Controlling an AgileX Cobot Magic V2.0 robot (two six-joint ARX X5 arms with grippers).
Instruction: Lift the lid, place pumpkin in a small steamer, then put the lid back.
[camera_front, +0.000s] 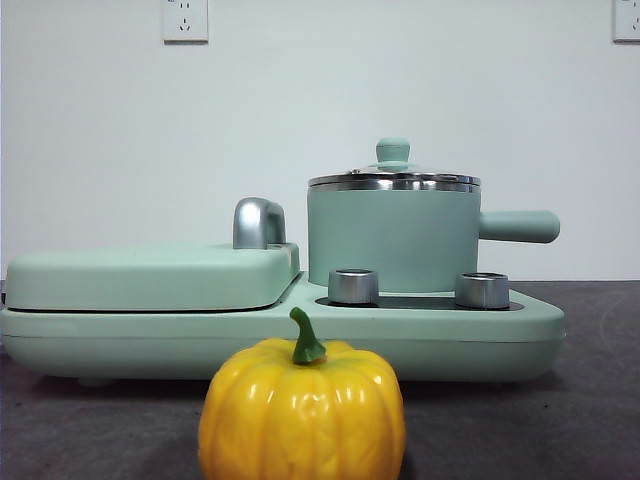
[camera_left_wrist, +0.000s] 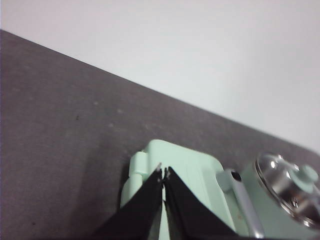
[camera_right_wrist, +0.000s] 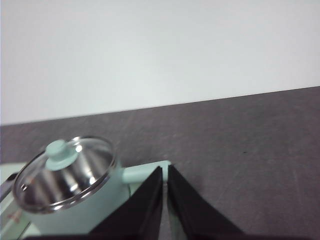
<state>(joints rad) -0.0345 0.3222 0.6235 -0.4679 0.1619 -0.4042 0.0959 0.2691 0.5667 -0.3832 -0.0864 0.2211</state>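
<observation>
Glossy ribbed pumpkin (camera_front: 302, 412) before lidded mint steamer (camera_front: 392, 240); left tool (camera_left_wrist: 163, 173), right tool (camera_right_wrist: 165, 170) pinched closed, empty.

Pumpkin (camera_front: 302, 415): glossy yellow-orange w/ ribbed grooves, green stem. Small steamer (camera_front: 392, 238): mint green, steel rim. Lid (camera_front: 393, 178): clear glass, shiny steel edge, mint knob. Appliance base (camera_front: 480, 335): mint green, two silver knobs (camera_front: 353, 286). Tabletop (camera_front: 590, 420): dark grey, speckled. Wall (camera_front: 320, 110): white. Both grippers' jaws black.

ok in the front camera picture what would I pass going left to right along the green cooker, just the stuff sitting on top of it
Flat green cover → its chrome handle → left silver knob → right silver knob → the pot's side handle. The pot, with its lid on, stands behind both knobs.
</observation>
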